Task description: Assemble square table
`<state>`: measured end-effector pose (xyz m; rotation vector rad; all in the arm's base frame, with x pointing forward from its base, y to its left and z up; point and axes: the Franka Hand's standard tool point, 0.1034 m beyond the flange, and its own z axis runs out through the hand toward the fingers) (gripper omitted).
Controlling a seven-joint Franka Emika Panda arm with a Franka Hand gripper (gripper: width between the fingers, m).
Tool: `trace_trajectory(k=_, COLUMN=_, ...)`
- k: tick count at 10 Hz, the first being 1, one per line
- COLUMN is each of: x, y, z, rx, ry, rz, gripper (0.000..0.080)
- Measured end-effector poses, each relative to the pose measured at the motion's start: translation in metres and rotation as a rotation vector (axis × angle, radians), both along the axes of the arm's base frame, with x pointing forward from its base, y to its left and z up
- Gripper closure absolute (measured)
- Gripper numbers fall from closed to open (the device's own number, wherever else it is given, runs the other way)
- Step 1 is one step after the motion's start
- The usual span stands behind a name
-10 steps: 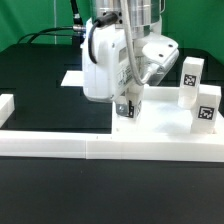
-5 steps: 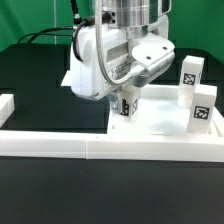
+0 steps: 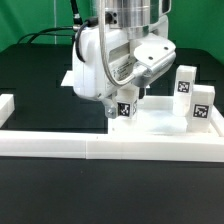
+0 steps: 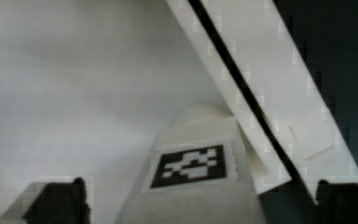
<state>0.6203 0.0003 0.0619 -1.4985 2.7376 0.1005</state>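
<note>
We saw the gripper (image 3: 121, 103) open around a leg block (image 3: 124, 108), standing on the square table (image 3: 160, 118) directly beneath it. Since a second earlier, the wrist had turned, and the two other leg blocks (image 3: 193, 97) beyond it had shifted.

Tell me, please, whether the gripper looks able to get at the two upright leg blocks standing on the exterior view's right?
Probably yes. The two leg blocks stand upright on the tabletop slab, nothing over them. But the gripper is already down at another tagged leg, so it would need to free itself first.
</note>
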Motion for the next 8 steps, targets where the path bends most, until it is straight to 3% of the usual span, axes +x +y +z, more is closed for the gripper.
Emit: trace_trajectory(k=8, x=0.0000, y=0.0004, z=0.0000, rx=0.000, ry=0.000, rz=0.002, gripper=0.0151)
